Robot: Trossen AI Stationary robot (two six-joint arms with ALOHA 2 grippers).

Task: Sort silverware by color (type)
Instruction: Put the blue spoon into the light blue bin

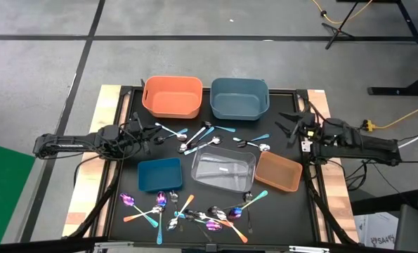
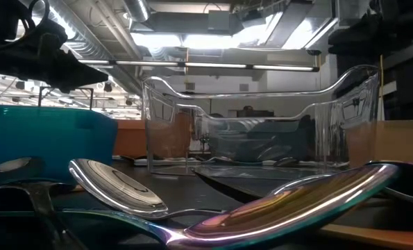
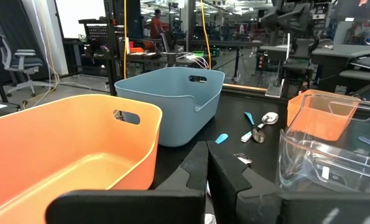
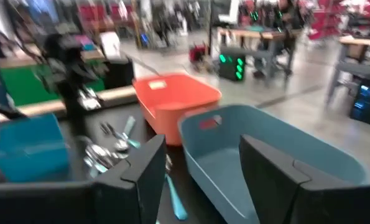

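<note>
High view: your right gripper (image 1: 291, 124), fingers spread and empty at frame right, hangs beside the blue-grey bin (image 1: 239, 98), likely ready to pick. Your left gripper (image 1: 151, 134), fingers clenched on nothing visible, waits left of the scattered silverware (image 1: 194, 138).

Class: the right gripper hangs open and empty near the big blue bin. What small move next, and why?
Probably lower the open right gripper toward the teal-handled spoon beside it: its fingers hold nothing, and that unsorted spoon looks the nearest piece.
</note>
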